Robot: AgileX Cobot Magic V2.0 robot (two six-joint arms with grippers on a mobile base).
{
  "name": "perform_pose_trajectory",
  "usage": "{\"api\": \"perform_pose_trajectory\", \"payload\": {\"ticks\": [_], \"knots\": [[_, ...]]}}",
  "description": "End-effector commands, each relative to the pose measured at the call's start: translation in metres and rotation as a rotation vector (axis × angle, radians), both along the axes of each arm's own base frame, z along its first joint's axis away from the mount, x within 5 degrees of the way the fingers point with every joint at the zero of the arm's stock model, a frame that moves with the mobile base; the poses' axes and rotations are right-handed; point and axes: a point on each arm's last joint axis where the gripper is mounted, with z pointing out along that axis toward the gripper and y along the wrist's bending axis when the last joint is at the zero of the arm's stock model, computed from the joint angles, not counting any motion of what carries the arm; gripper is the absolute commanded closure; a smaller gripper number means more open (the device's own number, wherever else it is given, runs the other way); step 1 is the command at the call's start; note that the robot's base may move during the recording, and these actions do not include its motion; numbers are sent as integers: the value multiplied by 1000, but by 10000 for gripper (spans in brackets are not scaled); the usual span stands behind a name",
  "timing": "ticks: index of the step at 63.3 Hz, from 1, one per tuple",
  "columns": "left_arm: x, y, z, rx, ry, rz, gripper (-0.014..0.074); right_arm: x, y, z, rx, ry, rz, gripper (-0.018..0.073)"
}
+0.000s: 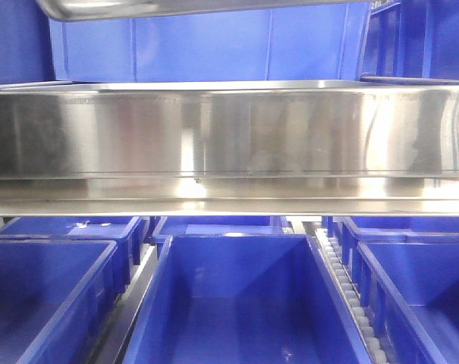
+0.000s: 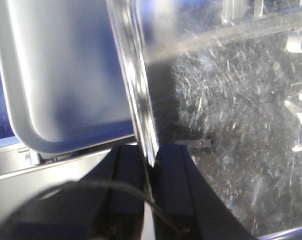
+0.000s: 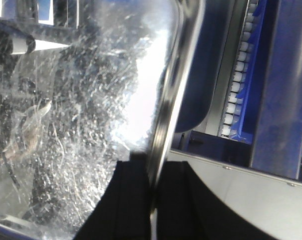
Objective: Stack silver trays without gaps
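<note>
One silver tray (image 1: 138,7) shows only as a rim strip at the top edge of the front view, above the shelf. In the left wrist view my left gripper (image 2: 150,157) is shut on this tray's thin rim (image 2: 136,85), with the scratched inside (image 2: 230,125) to the right and a smooth second tray lower down to the left. In the right wrist view my right gripper (image 3: 153,177) is shut on the tray's rim (image 3: 165,110), with the scratched inside (image 3: 81,115) to the left. The second tray can be told apart by its rounded corner. Neither gripper shows in the front view.
A long steel shelf rail (image 1: 229,136) spans the front view. Below it stand deep blue bins (image 1: 244,303) (image 1: 39,303) (image 1: 419,288) with a white roller track (image 1: 350,303) between them, also in the right wrist view (image 3: 238,85). More blue bins (image 1: 214,49) stand behind.
</note>
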Motion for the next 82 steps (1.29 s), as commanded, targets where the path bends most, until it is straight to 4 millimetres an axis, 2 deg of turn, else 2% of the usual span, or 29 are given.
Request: {"api": "perform_pose_trajectory", "payload": {"ticks": [1,66,82], "knots": [[-10,12,13,65,-13,-9,644,-4,-10,20,-8,-119,8,502],[-10,12,13,61,-16,-10,644,-3,-10,20,-6,-123,9,502],[-4,9,17,29,-88,-18,644,-1,-8,22,14,-155,13,502]]}}
